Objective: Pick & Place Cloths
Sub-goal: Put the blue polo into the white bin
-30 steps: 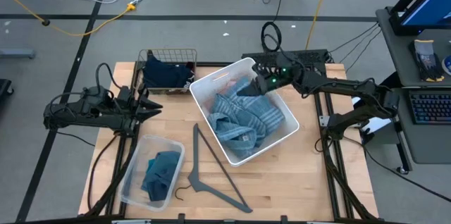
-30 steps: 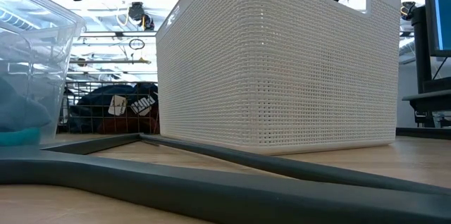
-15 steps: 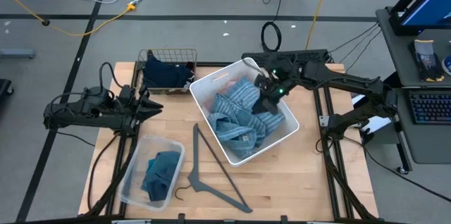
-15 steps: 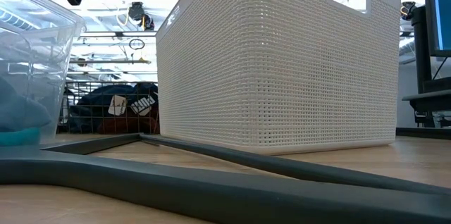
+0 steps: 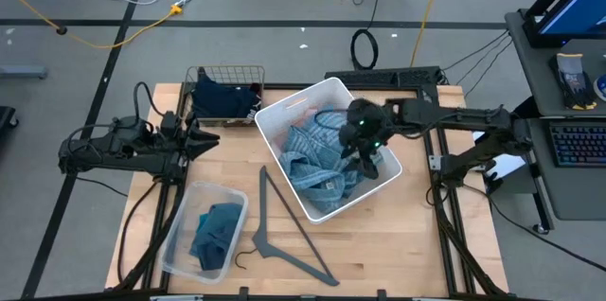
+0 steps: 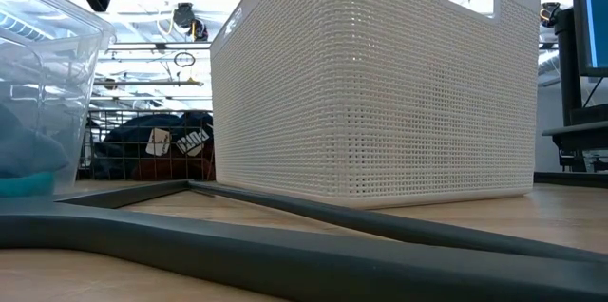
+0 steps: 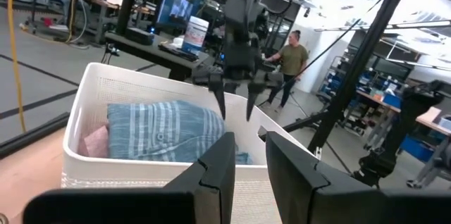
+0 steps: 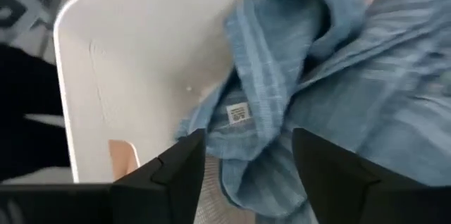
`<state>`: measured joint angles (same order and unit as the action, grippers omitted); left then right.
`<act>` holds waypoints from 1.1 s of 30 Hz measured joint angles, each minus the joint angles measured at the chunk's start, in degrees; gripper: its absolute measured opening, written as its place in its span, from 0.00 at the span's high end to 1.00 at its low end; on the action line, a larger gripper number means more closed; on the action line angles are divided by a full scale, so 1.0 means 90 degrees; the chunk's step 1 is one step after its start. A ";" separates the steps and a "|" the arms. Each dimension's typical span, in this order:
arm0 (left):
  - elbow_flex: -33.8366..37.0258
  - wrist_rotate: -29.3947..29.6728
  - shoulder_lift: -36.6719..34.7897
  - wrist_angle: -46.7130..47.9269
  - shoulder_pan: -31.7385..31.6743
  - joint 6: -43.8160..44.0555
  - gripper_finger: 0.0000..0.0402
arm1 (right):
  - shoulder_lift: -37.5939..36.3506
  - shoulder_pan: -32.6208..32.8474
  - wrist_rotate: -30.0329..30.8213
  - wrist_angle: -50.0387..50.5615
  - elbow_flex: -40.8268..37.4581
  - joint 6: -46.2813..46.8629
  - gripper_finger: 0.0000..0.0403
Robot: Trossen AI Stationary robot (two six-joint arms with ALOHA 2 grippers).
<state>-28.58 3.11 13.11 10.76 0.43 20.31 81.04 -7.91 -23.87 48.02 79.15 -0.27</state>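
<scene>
Right gripper [image 5: 363, 154]: over the white basket [image 5: 284, 110], pointing down; jaws apart, nothing between them; seen from the left wrist, its tips hang just above the cloth
Striped shirt [image 5: 317, 159]: heaped in the basket, directly below the right jaws; white label [image 8: 238, 113] showing just ahead of them
Pink cloth [image 5: 301, 112]: in the basket, beyond the shirt from the right jaws
Left gripper [image 5: 206, 141]: over the counter [image 5: 398, 235], well apart from the basket; jaws slightly apart, empty
Teal cloth [image 5: 216, 232]: in the clear bin [image 5: 180, 221], well below the left jaws and off to one side
Navy cloth [image 5: 222, 97]: in the wire basket [image 5: 201, 76]
</scene>
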 joint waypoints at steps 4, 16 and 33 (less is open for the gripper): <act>0.0000 0.0008 -0.0001 0.0000 -0.0001 0.0051 0.80 | 0.0274 0.0152 -0.0014 0.0050 -0.0003 -0.0085 0.40; 0.0000 0.0228 0.0000 0.0020 -0.0002 0.0156 0.80 | 0.0672 0.0336 0.0478 0.0243 0.0001 -0.0214 0.33; 0.0000 0.0320 -0.0001 0.0022 -0.0002 0.0150 0.80 | 0.1291 0.0474 0.0651 -0.0204 0.0007 -0.0590 0.41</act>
<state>-28.58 5.99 13.11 10.96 0.40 21.66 92.66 -3.64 -18.02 46.18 79.22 -5.58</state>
